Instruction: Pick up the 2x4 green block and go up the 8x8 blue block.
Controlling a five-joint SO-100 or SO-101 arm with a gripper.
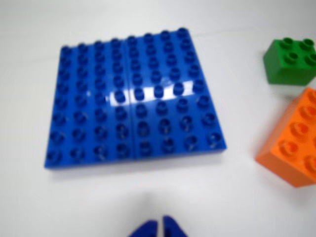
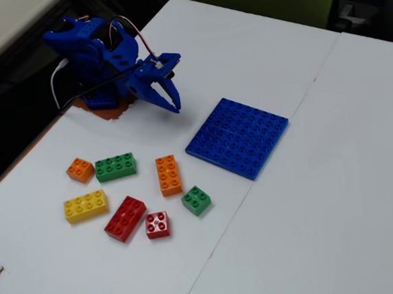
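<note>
The 2x4 green block (image 2: pixel 116 167) lies flat on the white table at the left, next to a small orange brick; it is out of the wrist view. The 8x8 blue block (image 2: pixel 238 137) lies flat to the right of the arm and fills the middle of the wrist view (image 1: pixel 134 98). My blue gripper (image 2: pixel 176 106) hangs above the table, left of the blue block and far from the green block. Its fingertips (image 1: pixel 159 228) show at the bottom of the wrist view, nearly touching, with nothing between them.
Loose bricks lie left of the blue block: a 2x4 orange brick (image 2: pixel 168 175) (image 1: pixel 295 140), a small square green brick (image 2: pixel 196 200) (image 1: pixel 290 60), a small red brick (image 2: pixel 157 225), a long red brick (image 2: pixel 125 218), a yellow brick (image 2: pixel 85 205), a small orange brick (image 2: pixel 80 169).
</note>
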